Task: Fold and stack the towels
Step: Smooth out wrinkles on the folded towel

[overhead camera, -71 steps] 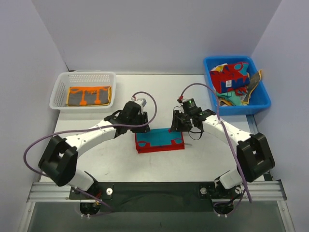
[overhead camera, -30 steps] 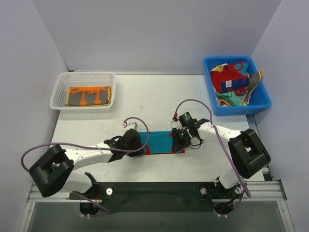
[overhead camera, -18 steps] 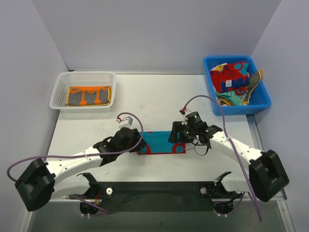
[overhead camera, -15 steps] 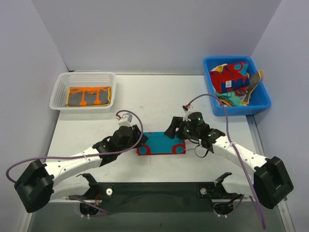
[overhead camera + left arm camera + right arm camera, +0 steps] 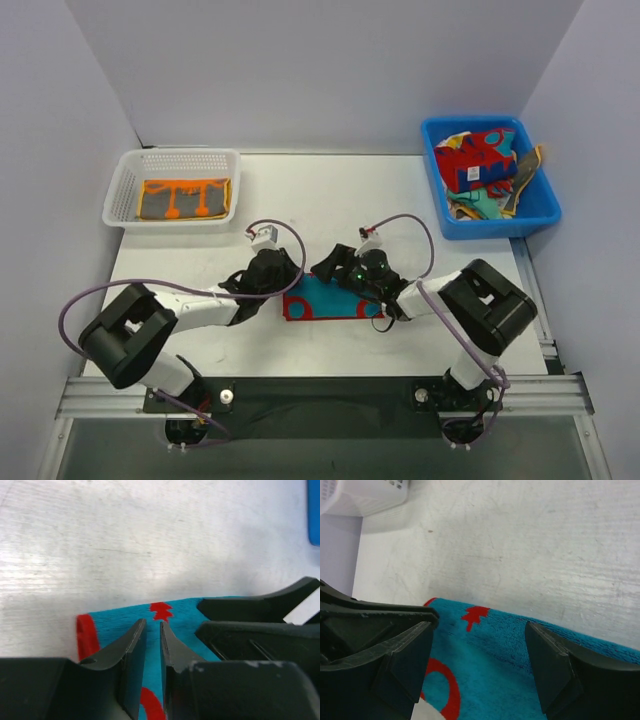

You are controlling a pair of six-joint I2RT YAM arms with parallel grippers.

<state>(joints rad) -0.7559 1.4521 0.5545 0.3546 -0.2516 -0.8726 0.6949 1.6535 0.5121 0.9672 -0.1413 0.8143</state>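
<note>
Containers: two.
- White mesh basket (image 5: 128,168), well off to the far left of the teal towel (image 5: 335,300). Holds one towel: orange towel (image 5: 186,197) with dark grey panels, lying flat.
- Blue bin (image 5: 488,228), well off to the far right of the teal towel. Holds a loose heap. A red towel (image 5: 478,157) with blue and teal shapes is on top, with teal, dark and pale cloth under and beside it. I cannot count the heap.

Counts: one towel in the basket, one on the surface (image 5: 330,195), several in the bin. Two arms, two pincers.

Teal towel: on the surface between the two arms, a flat narrow rectangle with its long side running left to right. It has a red border, red rings and a small red tree-shaped mark at its far edge.

Left pincer (image 5: 285,288): over the teal towel's left end, just inside the red border. Its fingers (image 5: 131,647) are nearly closed, leaving a thin slit through which the towel's pattern shows. I cannot tell whether it pinches any cloth.

Right pincer (image 5: 332,274): over the teal towel's far edge, left of its middle and close beside the left pincer. Its jaws are spread wide with only towel showing between them, gripping nothing.

Writing: a pale patch on the red towel is too small to read.
</note>
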